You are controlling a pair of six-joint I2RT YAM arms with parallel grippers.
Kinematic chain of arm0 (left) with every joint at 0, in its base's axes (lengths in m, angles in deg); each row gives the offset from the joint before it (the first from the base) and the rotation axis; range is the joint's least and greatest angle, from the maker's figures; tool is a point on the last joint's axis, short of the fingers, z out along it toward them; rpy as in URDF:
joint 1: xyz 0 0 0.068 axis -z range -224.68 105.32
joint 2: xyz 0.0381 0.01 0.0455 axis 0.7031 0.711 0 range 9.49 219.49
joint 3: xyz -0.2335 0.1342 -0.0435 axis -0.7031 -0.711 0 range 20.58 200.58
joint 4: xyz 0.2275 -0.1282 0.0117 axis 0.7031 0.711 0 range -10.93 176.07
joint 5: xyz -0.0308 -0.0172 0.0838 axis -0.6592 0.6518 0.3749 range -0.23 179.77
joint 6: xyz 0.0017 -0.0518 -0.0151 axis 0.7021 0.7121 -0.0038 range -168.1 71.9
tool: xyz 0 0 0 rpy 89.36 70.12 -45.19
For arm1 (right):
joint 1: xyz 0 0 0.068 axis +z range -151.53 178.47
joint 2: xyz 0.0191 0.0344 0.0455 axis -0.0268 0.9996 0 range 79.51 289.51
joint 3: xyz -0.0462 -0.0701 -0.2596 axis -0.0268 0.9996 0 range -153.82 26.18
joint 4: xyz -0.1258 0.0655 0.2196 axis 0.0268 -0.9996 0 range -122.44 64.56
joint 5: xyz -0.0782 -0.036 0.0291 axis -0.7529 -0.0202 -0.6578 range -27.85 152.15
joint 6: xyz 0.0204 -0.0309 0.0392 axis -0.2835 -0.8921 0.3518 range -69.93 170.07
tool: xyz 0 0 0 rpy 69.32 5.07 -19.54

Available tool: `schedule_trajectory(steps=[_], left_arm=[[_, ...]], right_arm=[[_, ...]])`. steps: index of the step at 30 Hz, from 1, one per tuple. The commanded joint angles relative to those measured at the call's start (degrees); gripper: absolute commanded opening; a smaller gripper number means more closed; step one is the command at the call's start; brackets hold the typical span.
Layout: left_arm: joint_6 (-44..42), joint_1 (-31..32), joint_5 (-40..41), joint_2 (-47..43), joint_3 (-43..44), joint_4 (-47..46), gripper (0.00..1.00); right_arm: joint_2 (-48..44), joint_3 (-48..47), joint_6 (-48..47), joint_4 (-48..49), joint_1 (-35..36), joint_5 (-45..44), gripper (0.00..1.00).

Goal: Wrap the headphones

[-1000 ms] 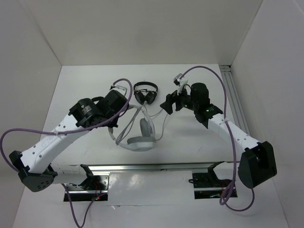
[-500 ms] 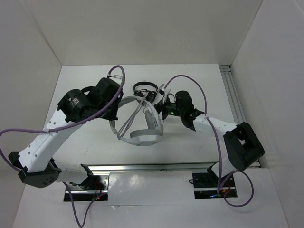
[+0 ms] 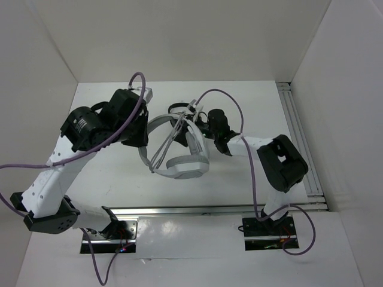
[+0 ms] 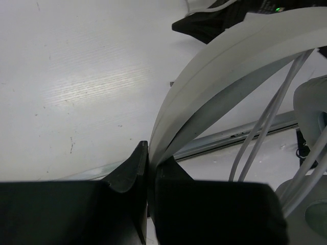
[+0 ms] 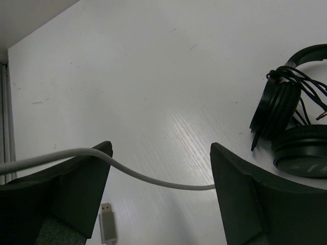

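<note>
My right arm has folded in close since a moment ago, and its pincer has come in from the right to the top of the headphones (image 3: pixel 185 167). My left arm has swung up and pulled the headband (image 4: pixel 219 66) along with it.

My left pincer (image 4: pixel 148 153) is squeezed tight on the edge of the headband. My right pincer (image 5: pixel 161 148) is wide open, and the thin grey cable (image 5: pixel 153 179) lies across the gap from one finger to the other. It is not pinched.

The headphones hang in the air over the middle of the tabletop (image 3: pixel 108 179), between my two arms. They are just in front of the small black headphones (image 5: pixel 291 127). The headband is held up and one earcup (image 3: pixel 190 168) hangs low.

I think the job is about half done. A few lines of cable already run from the headband down to the earcup. But the piece at my right pincer is loose. A small grey plug (image 5: pixel 106 224) lies on the tabletop, and I think it is the cable's end. So the rest must go round, and the end must be tucked in.

I see no words or names I can read on anything.
</note>
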Motion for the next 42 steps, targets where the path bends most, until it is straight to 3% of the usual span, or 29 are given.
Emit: schedule_trajectory(steps=[1,3,9,11,14,17,23,28,34,38,42], left_arm=[[4.00,-0.51,-3.35,0.00,5.07,-3.41,0.00],[4.70,-1.82,-4.04,0.00,6.74,-3.93,0.00],[4.70,-4.90,-9.50,0.00,7.98,-6.04,0.00],[5.23,-5.95,-9.50,0.53,8.50,-6.04,0.00],[5.76,-9.54,-8.71,0.53,10.52,-6.04,0.00],[6.37,-14.82,-6.86,2.80,13.69,-6.74,0.00],[9.44,-26.24,-10.64,8.34,16.59,-13.05,0.00],[12.96,-28.90,-9.60,12.92,15.20,-17.72,0.00],[15.60,-28.90,-1.25,13.54,5.37,-23.35,0.00],[16.21,-28.90,7.09,12.14,-2.18,-23.36,0.00],[17.54,-28.37,14.39,7.39,-14.06,-25.63,0.00]], right_arm=[[3.50,-3.92,1.99,6.46,0.60,1.75,0.83],[6.22,-3.93,3.31,7.51,1.13,2.63,0.72],[12.03,-3.93,9.21,17.80,1.74,5.10,0.63],[13.08,-4.63,9.73,17.80,2.36,5.10,0.51],[13.79,-4.46,9.73,17.80,2.88,4.57,0.12],[12.48,0.54,11.22,20.96,2.88,4.57,0.03],[2.21,15.82,13.43,28.44,8.23,3.00,0.02],[-2.72,18.40,14.22,27.30,18.41,5.00,0.02],[-4.04,10.06,10.01,11.76,30.81,4.40,0.05],[-9.22,7.60,7.28,2.97,35.30,-0.34,0.06],[-9.76,0.22,3.77,-11.50,37.77,2.72,0.06]])
